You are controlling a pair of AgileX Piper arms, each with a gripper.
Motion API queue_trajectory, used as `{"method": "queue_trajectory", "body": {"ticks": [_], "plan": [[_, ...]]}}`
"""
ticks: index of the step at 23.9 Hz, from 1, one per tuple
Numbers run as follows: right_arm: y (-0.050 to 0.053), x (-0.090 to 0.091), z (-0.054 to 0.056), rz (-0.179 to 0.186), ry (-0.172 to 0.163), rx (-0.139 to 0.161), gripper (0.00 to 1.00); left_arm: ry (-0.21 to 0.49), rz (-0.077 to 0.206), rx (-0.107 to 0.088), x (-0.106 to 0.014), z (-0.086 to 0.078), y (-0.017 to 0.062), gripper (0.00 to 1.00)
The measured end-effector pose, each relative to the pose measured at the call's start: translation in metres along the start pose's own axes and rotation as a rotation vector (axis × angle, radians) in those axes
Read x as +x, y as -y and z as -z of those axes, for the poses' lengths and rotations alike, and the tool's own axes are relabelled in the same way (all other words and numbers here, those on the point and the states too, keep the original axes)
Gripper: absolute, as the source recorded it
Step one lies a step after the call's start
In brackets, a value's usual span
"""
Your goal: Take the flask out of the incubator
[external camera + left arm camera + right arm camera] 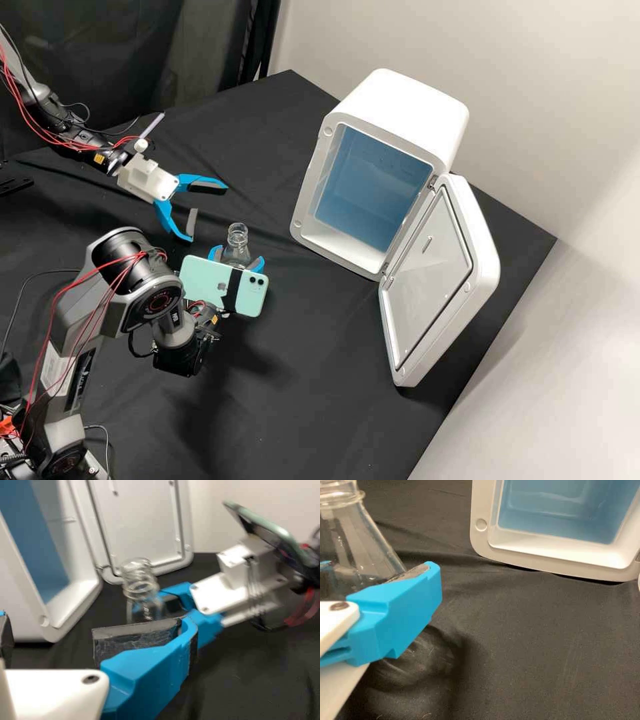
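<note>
Flask (236, 243) outside the incubator (400, 113), clamped between the right gripper's (237, 260) jaws.
The high view shows the left gripper's (207, 212) jaws spread wide just beside it. The right wrist view shows a blue finger (395, 605) against the glass. The flask stands upright, long axis vertical, mouth up.

left arm (53, 113): brought in from the far left edge, held low, wrist angled down and forward.
left gripper (206, 213): fingers spread wide, nothing held between them; one padded finger (145, 650) is seen up close in the left wrist view.
right arm (113, 293): nearer of the two, elbow raised, wrist pointed forward.
right gripper (237, 257): closed on the flask (237, 239); one blue finger (395, 607) is pressed to the glass.
spacing: left gripper is held just beside the right gripper, apart.
</note>
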Motion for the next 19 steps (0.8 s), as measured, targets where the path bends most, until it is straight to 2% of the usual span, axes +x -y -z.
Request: {"method": "queue_trajectory", "body": {"ticks": [3, 15, 19], "plan": [[0.0, 0.0, 0.0, 0.0, 0.0, 0.0, 0.0, 0.006, 0.014, -0.001, -0.0016, -0.0026, 0.0041, 1.0], [-0.0031, 0.0025, -0.0002, -0.01, -0.004, -0.012, 0.0, 0.02, 0.023, 0.0, -0.0019, -0.0072, 0.0066, 1.0], [-0.0016, 0.0061, -0.0013, -0.008, -0.003, -0.024, 0.0, 0.025, 0.035, -0.001, -0.0035, -0.0093, 0.0103, 1.0]]}}
